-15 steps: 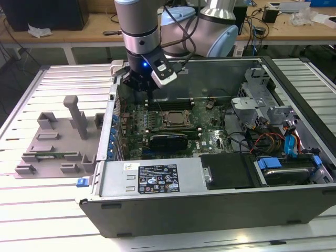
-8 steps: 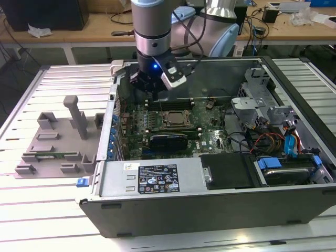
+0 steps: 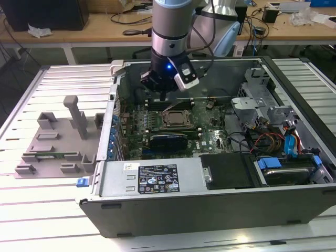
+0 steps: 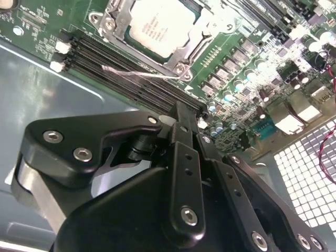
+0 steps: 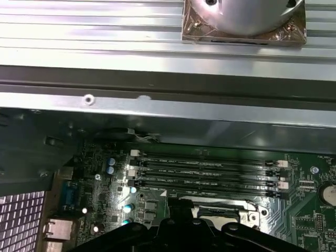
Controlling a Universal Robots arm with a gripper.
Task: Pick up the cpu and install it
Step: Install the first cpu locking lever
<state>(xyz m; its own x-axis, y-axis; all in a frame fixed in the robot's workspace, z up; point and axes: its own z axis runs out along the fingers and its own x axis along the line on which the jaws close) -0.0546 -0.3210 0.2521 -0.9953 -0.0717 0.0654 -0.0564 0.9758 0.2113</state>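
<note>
My claw (image 3: 163,96): it hangs tip-down inside the open computer case (image 3: 210,205), over the far part of the motherboard (image 3: 210,139).
Claw state: clenched. In the first wrist view (image 5: 182,207) and the second wrist view (image 4: 182,113) the two fingers meet at the tip, and I see nothing pinched between them.
The cpu (image 3: 175,119): not in my grasp. It lies flat in its socket on the motherboard, silver top facing up, which is plain in the second wrist view (image 4: 157,26).
Socket frame (image 4: 195,46): bright metal that runs around the cpu's edges (whether it is latched down I cannot tell).
Lever (image 4: 136,73): a thin wire rod beside the socket, lying across the memory slots, between the socket and my tip.
Claw to cpu: near but apart. In the exterior view my tip is above the memory slots beyond the socket and touches neither chip nor frame.
Memory slots (image 5: 205,169): long dark rows side by side, between the socket and the case wall.
Grey fixture tray (image 3: 52,142): outside the case on the exterior view's left, resting on the slatted metal table (image 3: 31,215), well apart from me.
Power supply box (image 3: 152,181): at the near wall of the case, with a white sticker on top.
Red and black cables (image 3: 291,144): bundled at the exterior view's right end of the case.
</note>
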